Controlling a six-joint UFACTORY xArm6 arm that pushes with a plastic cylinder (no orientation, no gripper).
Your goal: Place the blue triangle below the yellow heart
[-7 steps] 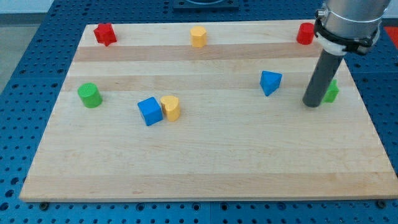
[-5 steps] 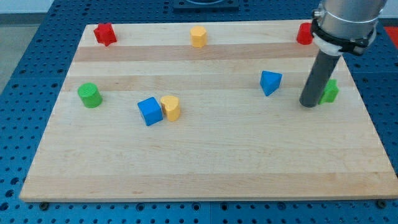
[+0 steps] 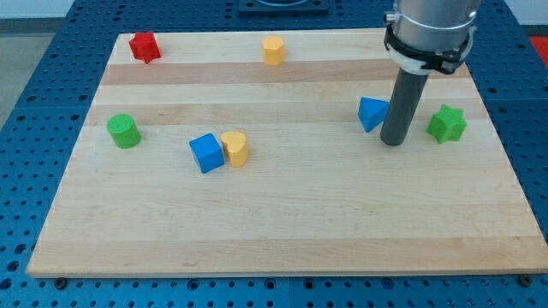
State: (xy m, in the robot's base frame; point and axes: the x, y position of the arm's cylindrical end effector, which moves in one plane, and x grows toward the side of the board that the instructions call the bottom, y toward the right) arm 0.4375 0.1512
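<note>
Blue triangle (image 3: 372, 113), a small plastic wedge-shaped block, sits just to the view's left of my tip (image 3: 393, 142), the lower end of the straight dark rod; the rod's shaft overlaps the triangle's right edge in the view, so I cannot tell whether they touch or stand a hair apart. I have no jaws to open or close, and my tip holds nothing; it rests at the surface of the pale wooden board (image 3: 282, 231). To the view's right of my tip, near but clearly apart, lies the green star-shaped block (image 3: 447, 124). Far to the view's left of my tip and slightly lower, the yellow heart-shaped block (image 3: 235, 148) stands touching the blue cube (image 3: 206, 153), which is on the heart's left side. Between my tip and that pair the wood is bare, with only the blue triangle close by. Farther still to the left, near the board's left edge, is the green cylinder (image 3: 123, 131). Toward the view's top, well away from my tip, a yellow hexagonal block (image 3: 273, 50) sits near the board's upper edge, and a red star-shaped block (image 3: 144, 46) occupies the upper left corner. Around the board lies a blue perforated table surface (image 3: 34, 111).
</note>
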